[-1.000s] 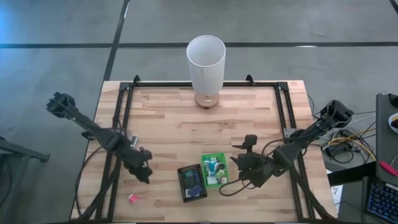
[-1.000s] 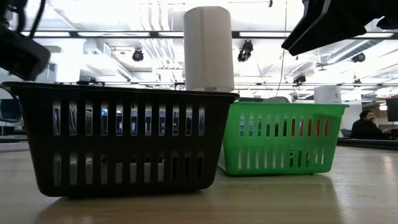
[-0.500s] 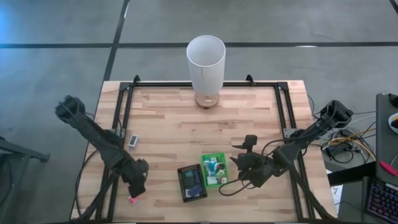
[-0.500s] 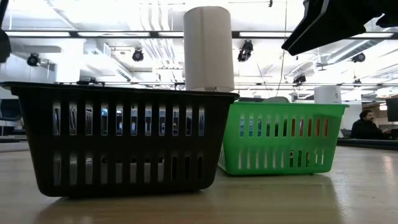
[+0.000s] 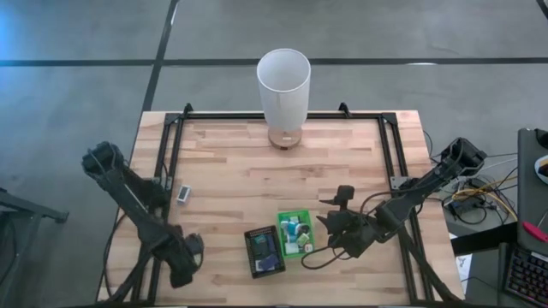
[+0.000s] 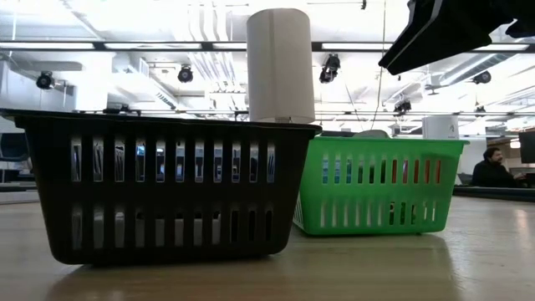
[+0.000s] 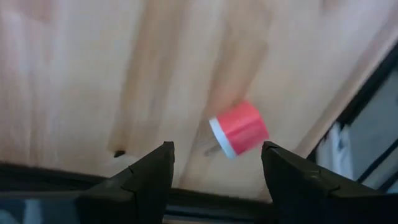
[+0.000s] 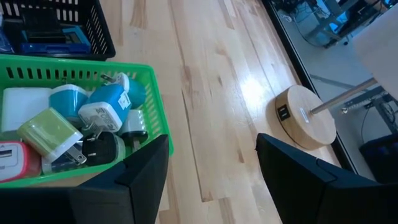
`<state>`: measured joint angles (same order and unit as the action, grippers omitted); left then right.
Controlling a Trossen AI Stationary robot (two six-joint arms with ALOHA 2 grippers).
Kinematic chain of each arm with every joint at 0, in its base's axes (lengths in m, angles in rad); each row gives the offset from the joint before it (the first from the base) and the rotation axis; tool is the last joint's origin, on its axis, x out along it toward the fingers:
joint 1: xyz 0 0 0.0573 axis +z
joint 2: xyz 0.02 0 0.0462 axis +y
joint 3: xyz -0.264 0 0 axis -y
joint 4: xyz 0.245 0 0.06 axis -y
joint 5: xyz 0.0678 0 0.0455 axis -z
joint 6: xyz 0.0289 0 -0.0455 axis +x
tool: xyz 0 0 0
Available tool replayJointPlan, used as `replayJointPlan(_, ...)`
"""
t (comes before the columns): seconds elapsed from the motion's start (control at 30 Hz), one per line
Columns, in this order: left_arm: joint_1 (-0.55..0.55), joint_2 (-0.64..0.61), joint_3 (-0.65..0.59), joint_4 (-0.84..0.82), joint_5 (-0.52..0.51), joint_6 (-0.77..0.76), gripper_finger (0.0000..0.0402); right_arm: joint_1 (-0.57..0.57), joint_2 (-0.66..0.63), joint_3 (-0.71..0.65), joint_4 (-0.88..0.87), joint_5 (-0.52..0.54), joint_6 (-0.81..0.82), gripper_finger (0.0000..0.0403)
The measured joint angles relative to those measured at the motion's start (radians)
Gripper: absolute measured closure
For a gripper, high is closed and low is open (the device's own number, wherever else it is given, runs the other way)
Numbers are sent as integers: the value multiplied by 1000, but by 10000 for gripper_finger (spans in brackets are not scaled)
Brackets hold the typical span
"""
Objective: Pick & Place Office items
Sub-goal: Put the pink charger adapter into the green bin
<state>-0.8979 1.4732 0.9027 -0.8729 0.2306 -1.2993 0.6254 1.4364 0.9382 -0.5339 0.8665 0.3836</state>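
At the far left of the table, the left gripper (image 5: 184, 265) is hanging over the near-left corner, its fingers spread with nothing between them, and the wrist camera is looking down on a small red-and-white item (image 7: 239, 129) lying on the bare wood just ahead of the fingertips, close to the table's dark edge rail. That item is lying on its side, its short long axis running diagonally across the wood grain, with the white end turned toward the table's inside and the red end toward the rail. A little farther in, a small white block (image 5: 183, 195) is sitting alone beside the left frame rail, long side running roughly away from the near edge. Moving right, the black basket (image 5: 264, 251) is holding a few dark and blue items, and the green basket (image 5: 295, 233) touching it is holding teal, blue, white, lime and black plug-like items (image 8: 93, 118) jumbled at all angles. The right gripper (image 5: 336, 233) is waiting just beside the green basket, fingers apart and empty. Judging by this, most sorting looks done; the red item and the white block seem to be what is left.
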Motion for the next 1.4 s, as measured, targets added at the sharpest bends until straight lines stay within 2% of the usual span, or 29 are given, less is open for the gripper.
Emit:
replayJointPlan(0.27,-74,148,68,-9,58,367,161,0,0,0,0,0,-2,167)
replayJointPlan(0.47,-77,221,132,-91,58,490,161,-1,0,0,0,0,2,165)
replayJointPlan(0.6,-77,243,160,-102,49,530,161,-1,0,0,2,0,6,166)
replayJointPlan(0.83,-77,245,194,-100,-34,560,161,-1,0,-1,4,0,9,165)
replayJointPlan(1.4,-79,244,190,-69,-37,559,161,-1,0,-1,21,0,6,168)
